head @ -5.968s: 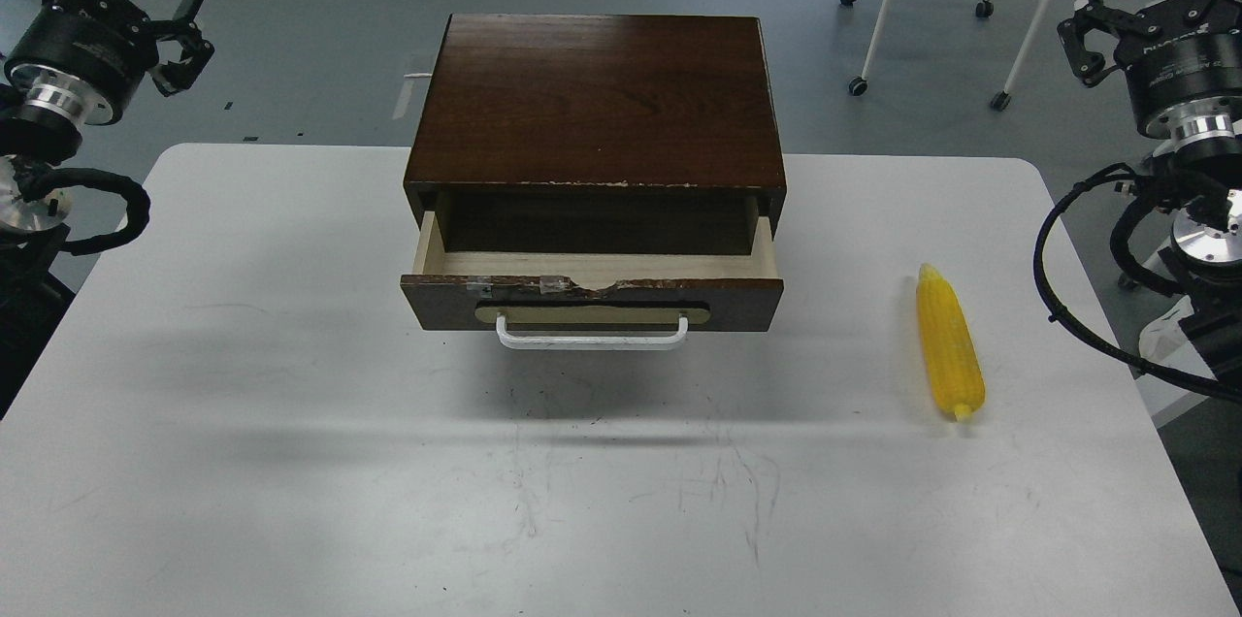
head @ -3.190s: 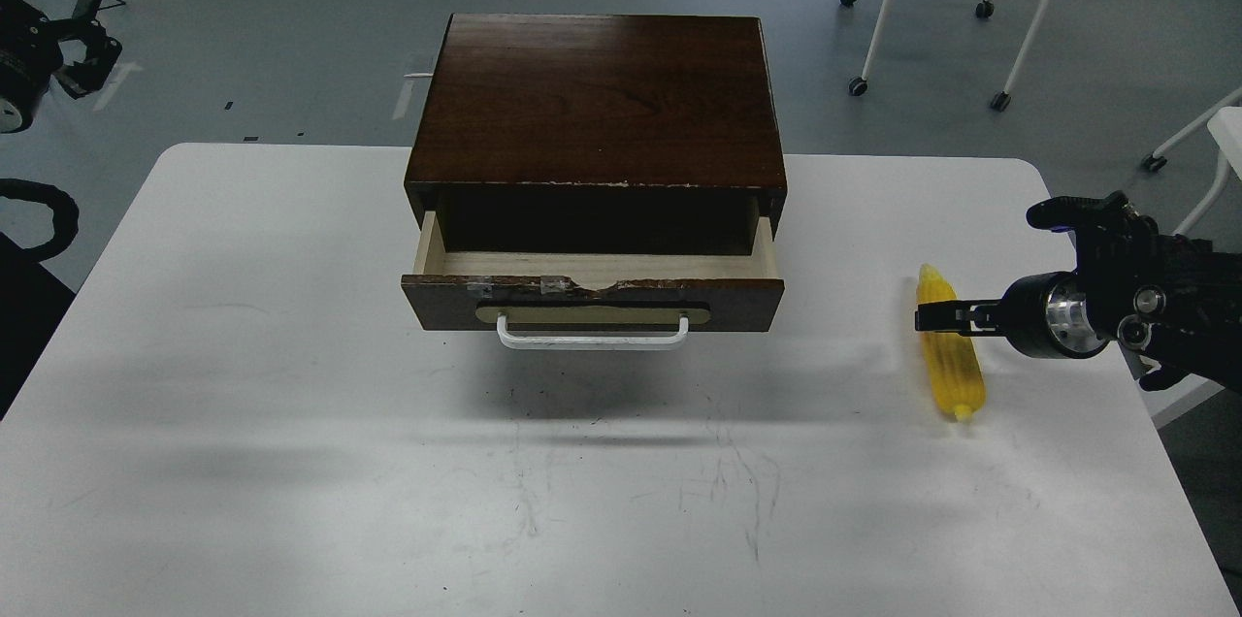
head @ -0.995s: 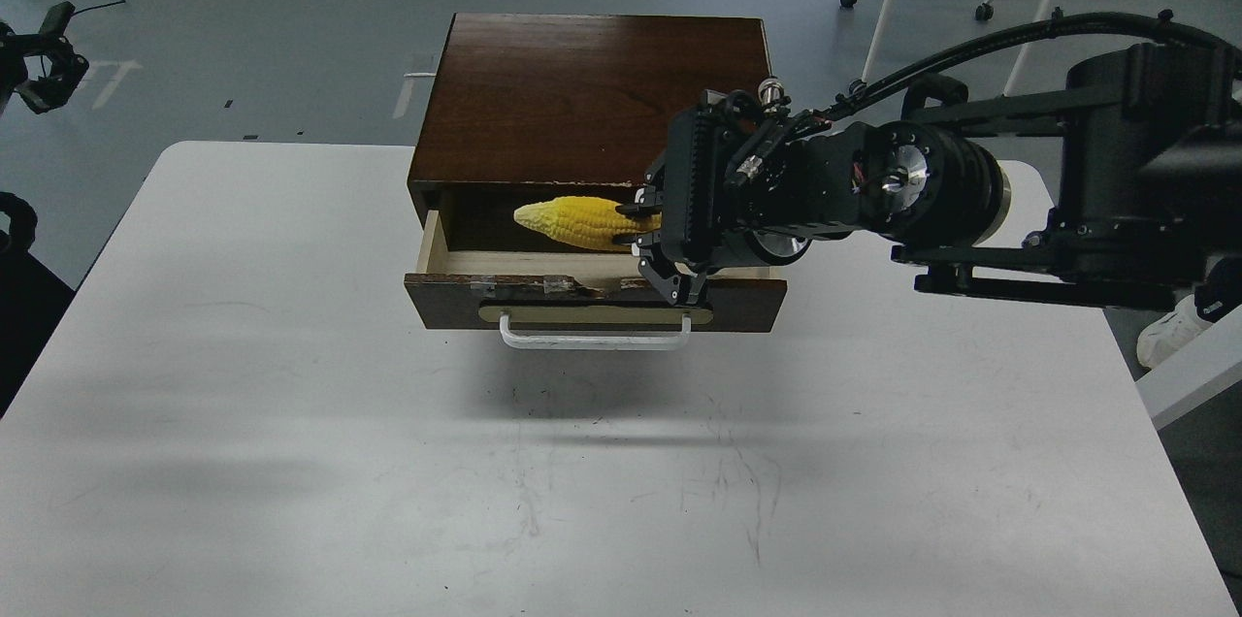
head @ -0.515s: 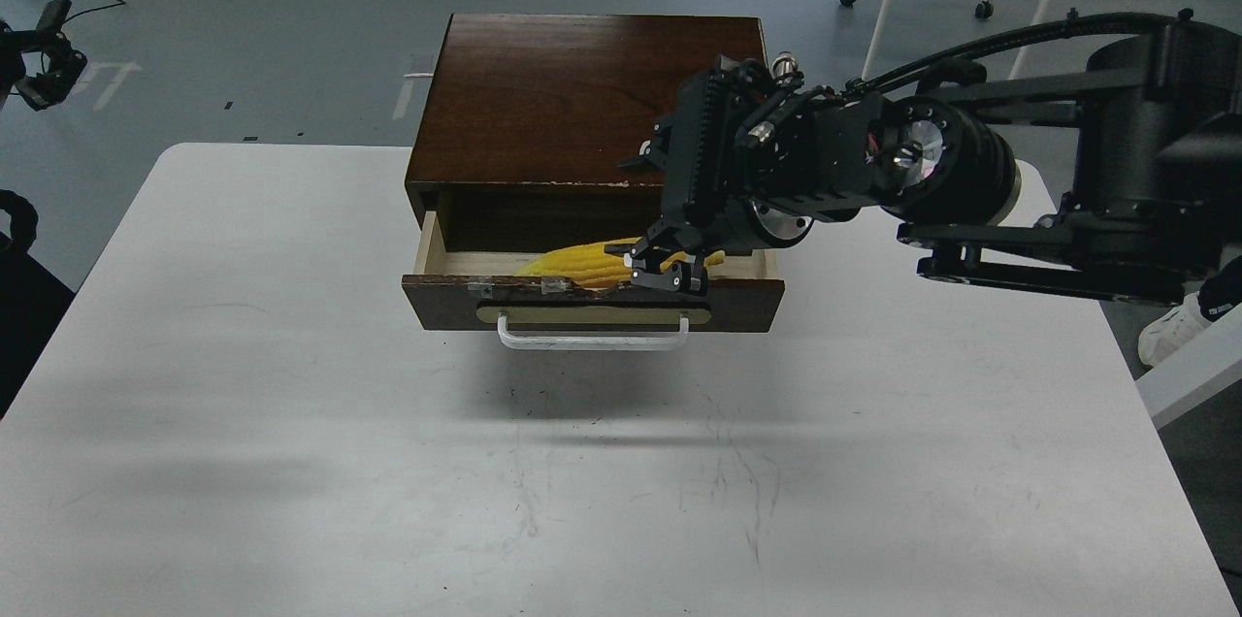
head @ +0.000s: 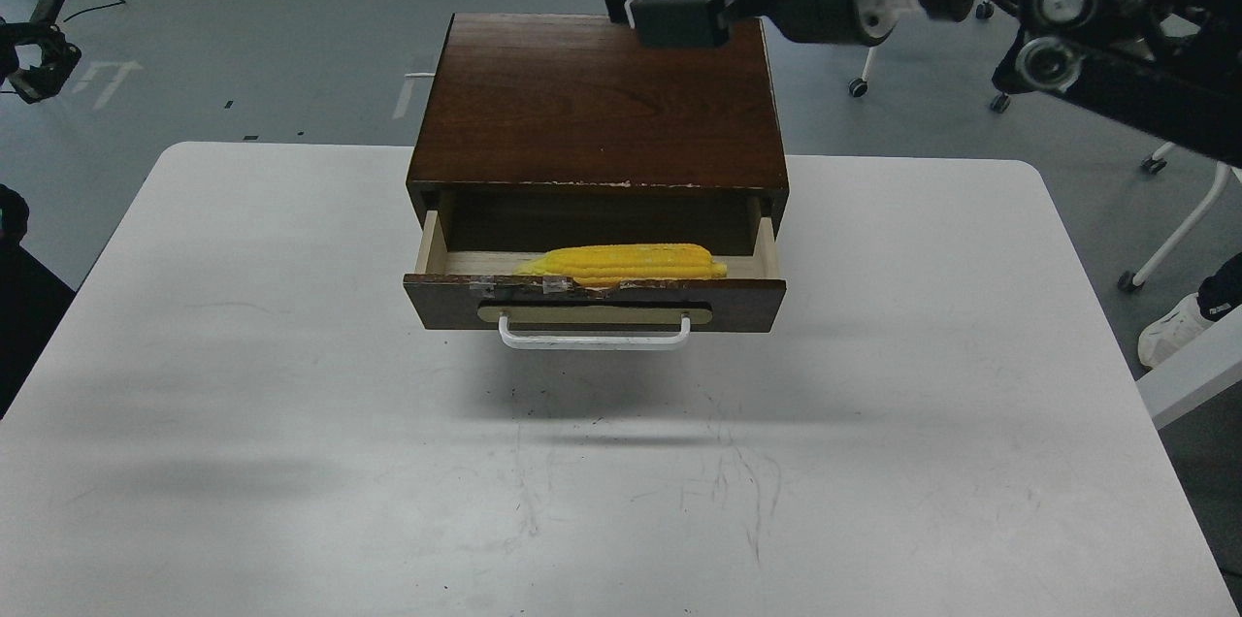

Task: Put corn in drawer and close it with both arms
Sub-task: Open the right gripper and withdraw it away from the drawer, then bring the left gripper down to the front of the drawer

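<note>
Right end effector [head: 665, 11]: raised over the far right corner of the cabinet [head: 597, 98], blurred; whether its fingers stand apart or together cannot be told. It holds nothing and touches nothing visible.

Left end effector [head: 34, 64]: at the left frame edge, small and dark, above the floor [head: 272, 6], well off the bench [head: 291, 404]. Finger spacing cannot be told. No contact with anything.

Corn [head: 626, 261]: below and nearer than the right end effector, well apart from it. Lies crosswise inside the drawer [head: 594, 297], just behind the drawer front, tapered tip toward the left end effector's side.

Drawer: pulled partly out, pale wood inside, top edge of front chipped. White handle [head: 594, 338] on a beige plate faces the camera; neither end effector is near it.

Between the right end effector and the drawer front lie the cabinet top and the open drawer with the corn; between the left one and the drawer front, floor and bare bench show.

Bench: white, scuffed with dark scratches on the near side. Room: grey floor; chair legs [head: 864, 79] on castors beyond the right end effector.
</note>
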Available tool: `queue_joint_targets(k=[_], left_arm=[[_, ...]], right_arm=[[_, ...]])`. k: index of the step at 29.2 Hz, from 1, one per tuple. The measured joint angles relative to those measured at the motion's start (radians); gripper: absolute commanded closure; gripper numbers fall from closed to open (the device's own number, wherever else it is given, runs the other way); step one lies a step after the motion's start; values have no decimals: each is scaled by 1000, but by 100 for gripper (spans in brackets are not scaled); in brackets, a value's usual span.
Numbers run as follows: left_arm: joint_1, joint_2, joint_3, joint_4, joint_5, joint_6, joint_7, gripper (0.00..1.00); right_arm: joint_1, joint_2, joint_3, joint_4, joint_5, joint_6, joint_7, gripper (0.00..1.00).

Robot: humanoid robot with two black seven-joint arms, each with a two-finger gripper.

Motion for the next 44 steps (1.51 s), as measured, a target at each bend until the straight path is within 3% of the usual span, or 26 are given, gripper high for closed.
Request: queue_joint_targets(k=[4, 11, 14, 17, 20, 22, 24, 25, 26, 32, 35, 40, 44], left_arm=[[-24, 3, 3, -5, 4, 0, 4, 4], [-136, 53, 5, -65, 103, 0, 4, 17], [-197, 59, 5, -133, 273, 0, -1, 19], [-225, 60, 4, -225, 431, 0, -4, 32], [-235, 68, 3, -354, 586, 0, -11, 37], [-237, 84, 1, -448, 674, 0, -22, 49], [-237, 116, 1, -590, 787, 0, -35, 80], [-237, 126, 1, -649, 834, 0, -39, 80], [-234, 138, 2, -721, 896, 0, -45, 98], [-188, 159, 7, -1083, 1261, 0, -136, 100], [-155, 154, 27, -1200, 1492, 0, -153, 100], [-121, 102, 85, -1323, 1805, 0, -157, 100], [-115, -12, 138, -1345, 1966, 0, -152, 100]], right_arm=[[-54, -27, 9, -151, 299, -1, 0, 0], [-248, -54, 96, -259, 619, 0, 31, 0], [-357, -56, 174, -303, 769, 4, 36, 0], [-434, -45, 231, -356, 898, 7, 39, 0], [-490, -24, 296, -398, 990, 9, 44, 0], [-519, -13, 334, -413, 1021, 12, 47, 0], [-552, -8, 376, -426, 1033, 23, 52, 0], [-565, -5, 390, -428, 1035, 31, 53, 0], [-574, -4, 401, -430, 1036, 37, 57, 0], [-609, -2, 433, -431, 1040, 50, 94, 0], [-623, 7, 435, -431, 1040, 50, 98, 0], [-643, 11, 436, -435, 1052, 49, 89, 0], [-666, 42, 435, -476, 1161, 49, 85, 0]])
